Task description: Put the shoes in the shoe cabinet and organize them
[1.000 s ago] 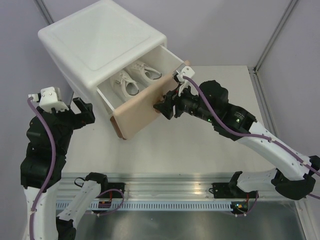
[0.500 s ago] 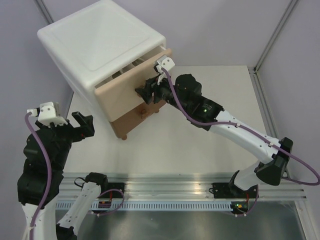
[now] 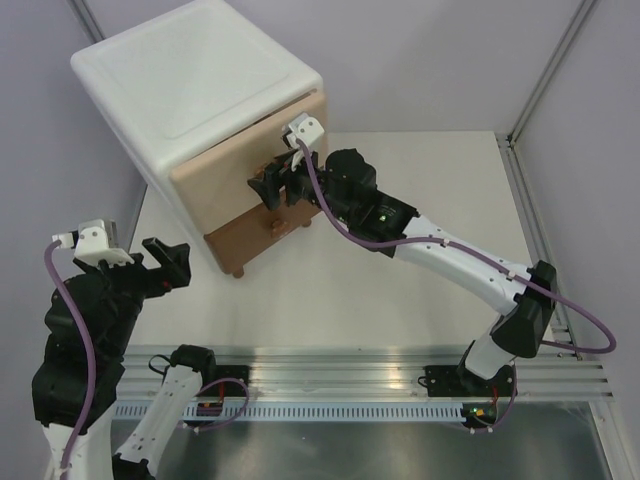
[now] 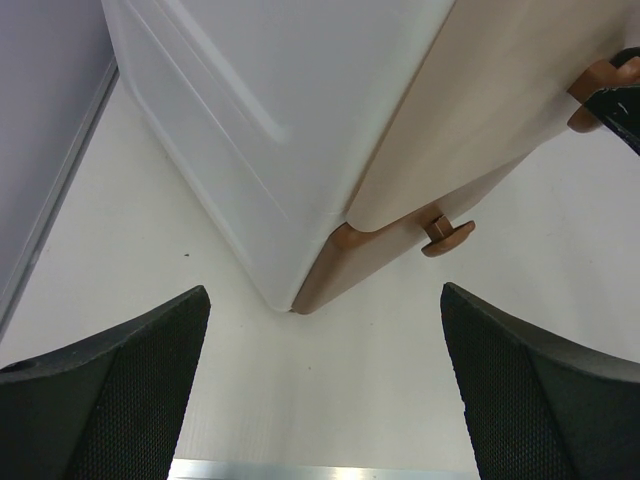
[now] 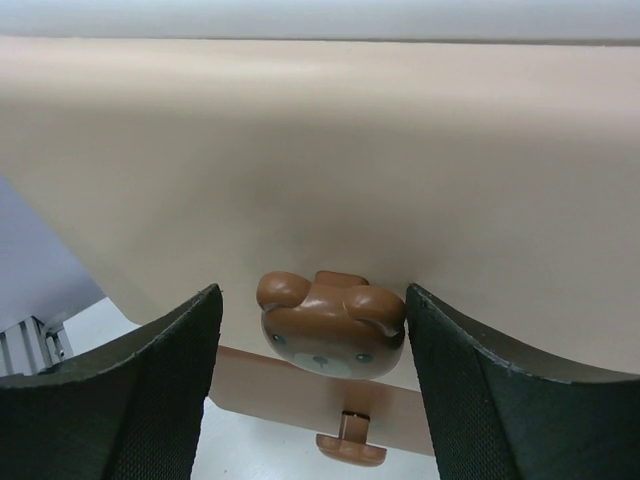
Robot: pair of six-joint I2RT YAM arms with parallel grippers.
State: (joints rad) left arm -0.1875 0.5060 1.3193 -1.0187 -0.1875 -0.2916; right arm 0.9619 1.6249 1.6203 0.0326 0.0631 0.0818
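Two drawers are sitting shut on the shoe cabinet, with the beige upper front and the brown lower front both lying against the white body. Seen from above, the cabinet is standing at about ten o'clock on the table, its fronts facing roughly four o'clock.

The right arm is stretching from five o'clock across the table, and the right gripper is pointing at the bear-shaped knob on the upper front. In its wrist view the fingers are standing spread, one at nine o'clock of the knob and one at three o'clock. A sliver of gap is showing on the nine o'clock side. The three o'clock finger is sitting just beside the bear's ear, and I cannot tell whether it is touching. The lower knob is peeking out at six o'clock between them.

The left gripper is hovering apart from the cabinet, at about seven o'clock of it. Its fingers are spread wide and holding nothing. Its camera is looking at the cabinet's near corner, where the white side wall is meeting the fronts. At two o'clock in that view, a tip of the right gripper is showing beside the upper knob.
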